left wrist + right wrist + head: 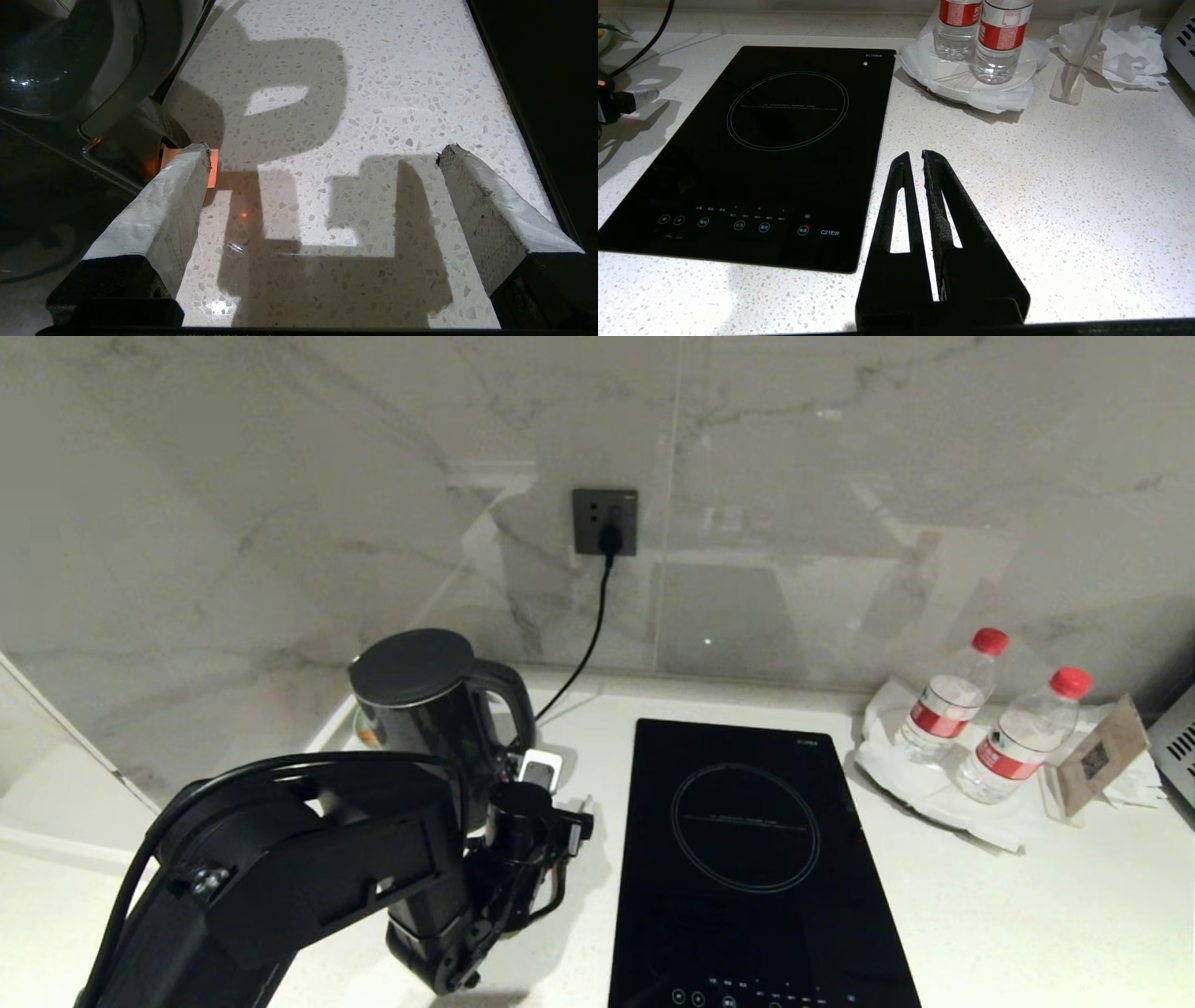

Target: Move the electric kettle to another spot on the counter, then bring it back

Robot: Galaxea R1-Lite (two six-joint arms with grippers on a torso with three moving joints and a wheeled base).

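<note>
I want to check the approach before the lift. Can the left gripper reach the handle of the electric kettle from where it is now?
Probably yes. The left gripper is open above bare counter, right beside the electric kettle, and nothing lies between its fingers. The kettle's base sits close to one finger, so contact there is possible.

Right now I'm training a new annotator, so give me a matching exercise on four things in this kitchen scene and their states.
Things:
1. electric kettle
2. left gripper
3. right gripper
4. water bottles

States:
A. red-capped, standing on white paper
B. fingers together, above bare counter
C. open wide, holding nothing
D. lid shut, at the back left by the wall

Pairs: 1-D, 2-C, 3-B, 4-A
</note>
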